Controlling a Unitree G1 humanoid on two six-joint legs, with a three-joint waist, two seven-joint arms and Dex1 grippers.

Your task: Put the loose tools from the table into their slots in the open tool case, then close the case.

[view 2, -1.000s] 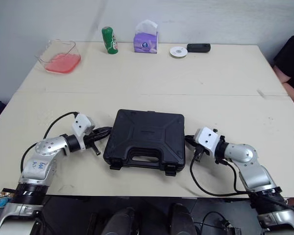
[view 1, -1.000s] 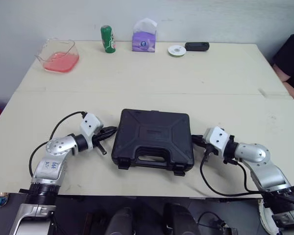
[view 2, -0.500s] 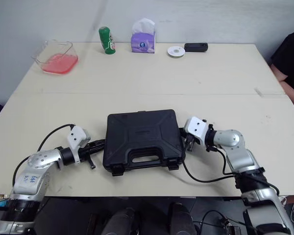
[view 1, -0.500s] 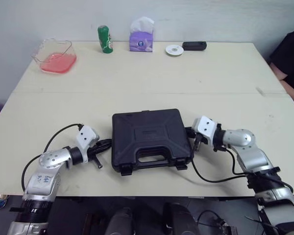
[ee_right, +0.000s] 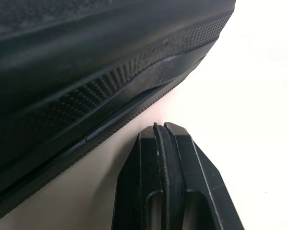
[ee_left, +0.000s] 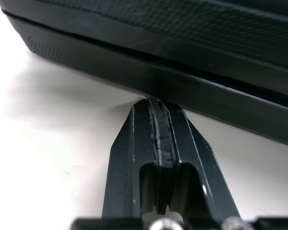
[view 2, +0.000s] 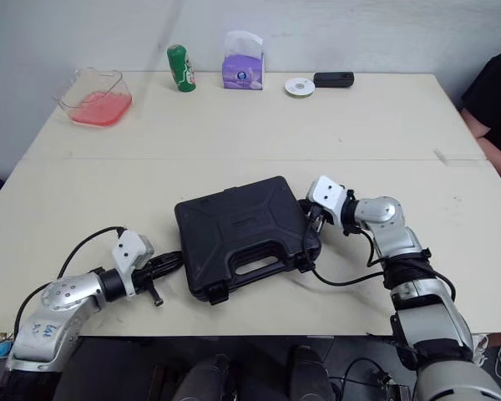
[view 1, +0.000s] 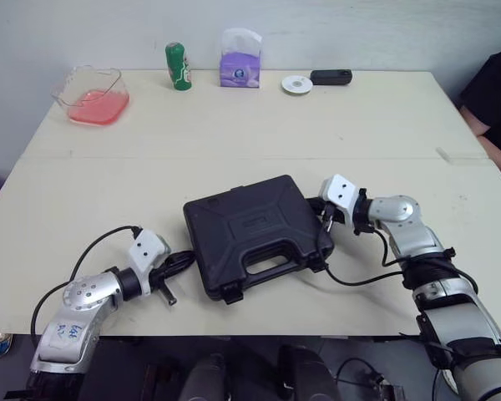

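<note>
Closed black plastic tool case sits between left pincer and right pincer, both pressed together; clear tub holds pink contents.

Cream table, closed black tool case, pink tub, green can, tissue box

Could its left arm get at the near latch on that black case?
Probably yes: the left gripper, fingers shut, lies just beside the case, and only bare table separates it from that latch.
</note>
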